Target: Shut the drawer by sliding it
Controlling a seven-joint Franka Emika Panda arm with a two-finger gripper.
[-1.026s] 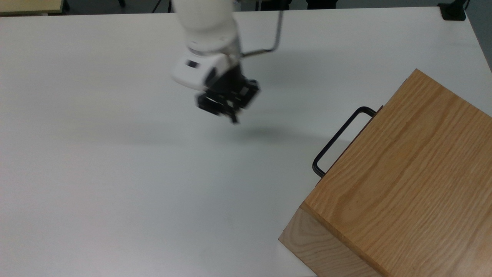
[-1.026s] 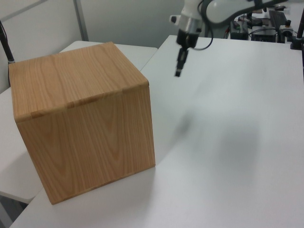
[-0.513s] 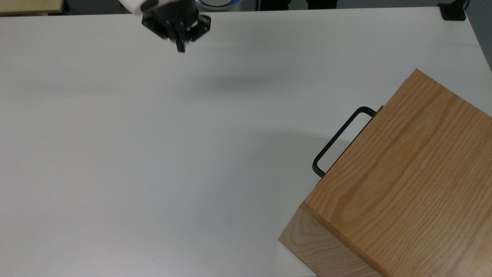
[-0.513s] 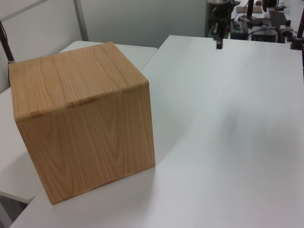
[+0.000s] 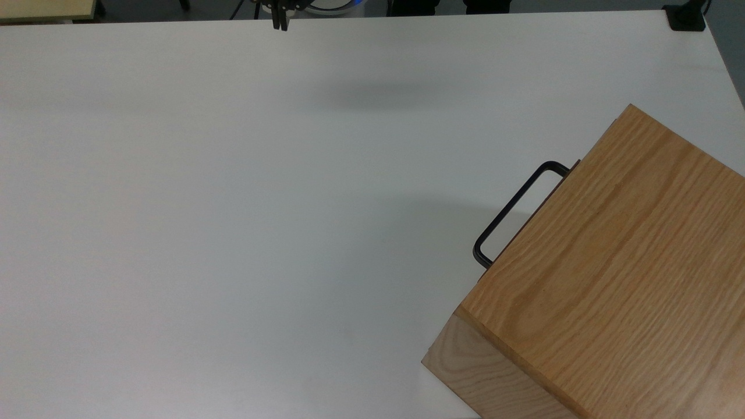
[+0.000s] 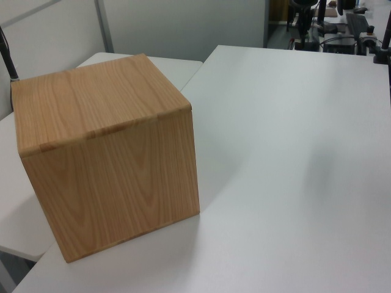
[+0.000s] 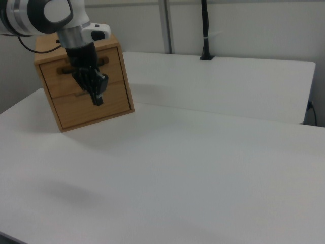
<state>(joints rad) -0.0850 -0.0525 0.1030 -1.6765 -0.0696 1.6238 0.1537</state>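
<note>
Oak, broadly grained, forms the boxy cabinet [image 5: 617,273] at the top view's right, set on a smooth white surface [image 5: 233,203]. The drawer [image 7: 84,68] is seen in the right view as the upper flat panel, flush with the cabinet front; its thin black U-shaped handle [image 5: 512,209] runs lengthwise along the front, pointing toward the top view's left. The claw [image 7: 96,94] hangs above the surface, holding nothing; whether it is open cannot be told.

White rounded arm [image 7: 51,12], grey joint ring, black cable; black end effector [image 7: 96,96], 2 fingers.
</note>
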